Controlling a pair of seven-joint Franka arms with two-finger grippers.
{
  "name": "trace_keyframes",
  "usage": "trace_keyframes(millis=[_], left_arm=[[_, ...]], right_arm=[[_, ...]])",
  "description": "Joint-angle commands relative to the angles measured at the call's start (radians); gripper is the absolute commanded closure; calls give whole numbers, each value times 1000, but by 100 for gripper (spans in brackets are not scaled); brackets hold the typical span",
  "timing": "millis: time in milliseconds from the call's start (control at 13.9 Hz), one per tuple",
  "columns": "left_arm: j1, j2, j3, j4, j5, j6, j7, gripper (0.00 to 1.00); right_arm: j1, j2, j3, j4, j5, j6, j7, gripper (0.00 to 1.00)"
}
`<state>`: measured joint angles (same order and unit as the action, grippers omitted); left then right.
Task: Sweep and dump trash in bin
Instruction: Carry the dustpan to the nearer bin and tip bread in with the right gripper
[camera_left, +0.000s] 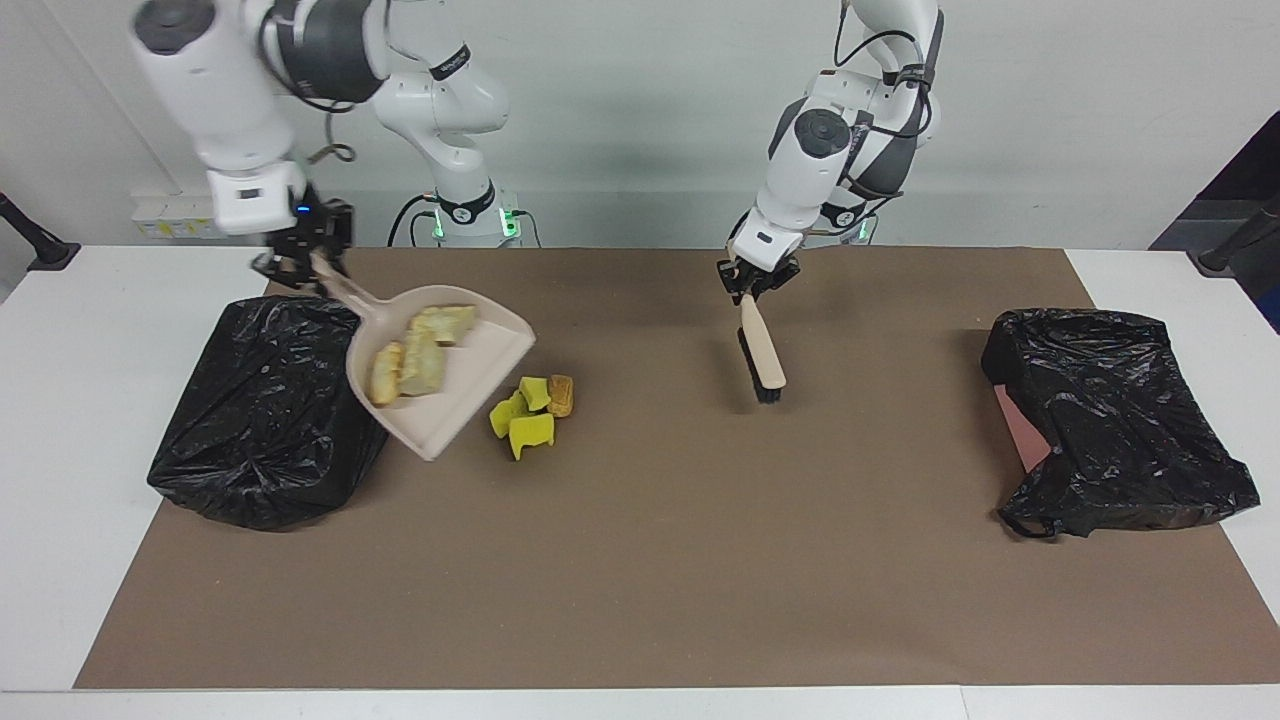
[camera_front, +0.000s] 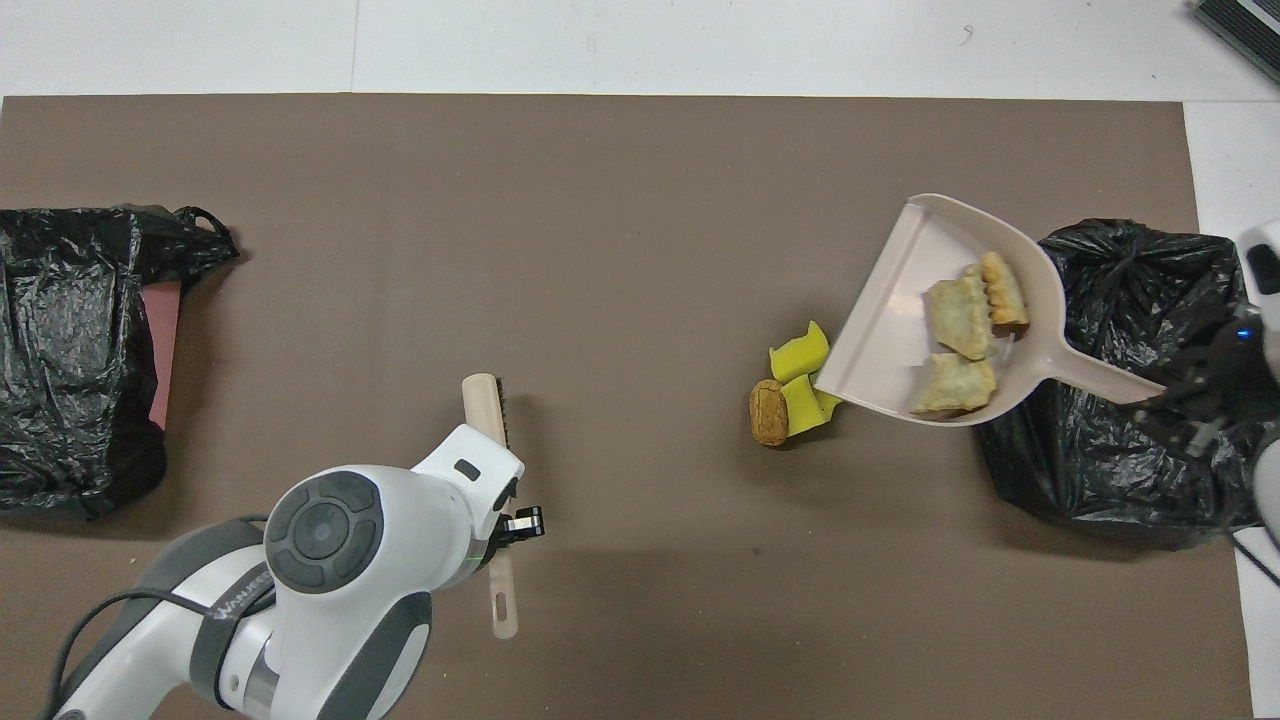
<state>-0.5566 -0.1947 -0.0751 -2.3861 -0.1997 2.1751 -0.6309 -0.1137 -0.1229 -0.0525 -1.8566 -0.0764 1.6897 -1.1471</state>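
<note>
My right gripper (camera_left: 300, 262) (camera_front: 1180, 405) is shut on the handle of the beige dustpan (camera_left: 450, 390) (camera_front: 900, 330). It holds the pan tilted in the air at the edge of the black-bagged bin (camera_left: 265, 420) (camera_front: 1110, 450). Three pale yellow trash chunks (camera_left: 415, 355) (camera_front: 960, 320) lie in the pan. Yellow-green sponge pieces (camera_left: 525, 415) (camera_front: 797, 355) and an orange-brown lump (camera_left: 561, 394) (camera_front: 768, 412) rest on the mat beside the pan's lip. My left gripper (camera_left: 750, 283) (camera_front: 510, 525) is shut on the brush (camera_left: 765, 355) (camera_front: 485, 400), which hangs bristle end down over the mat's middle.
A second black bag (camera_left: 1110, 410) (camera_front: 70, 350) with a reddish patch showing sits at the left arm's end of the table. The brown mat (camera_left: 640, 560) (camera_front: 600, 220) covers most of the white table.
</note>
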Motion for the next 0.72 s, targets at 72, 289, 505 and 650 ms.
trace_keyframes(millis=[72,289,505,650], left_arm=[[-36,-25,14,-27,20,26,-50,100],[-78,-28,14,-67,19,75,-68,100],[-112,-29,14,-100,19,91,-95,100],[-140,-26,14,-126,19,127,-134,100]], right_arm=[[-168,6,17,8,-149,89,-185,100],[-234,26,16,10,-268,171,-296,100],[-218,26,17,5,-448,182,-383,100],[-205,23,31,-4,-564,206,-408,100]])
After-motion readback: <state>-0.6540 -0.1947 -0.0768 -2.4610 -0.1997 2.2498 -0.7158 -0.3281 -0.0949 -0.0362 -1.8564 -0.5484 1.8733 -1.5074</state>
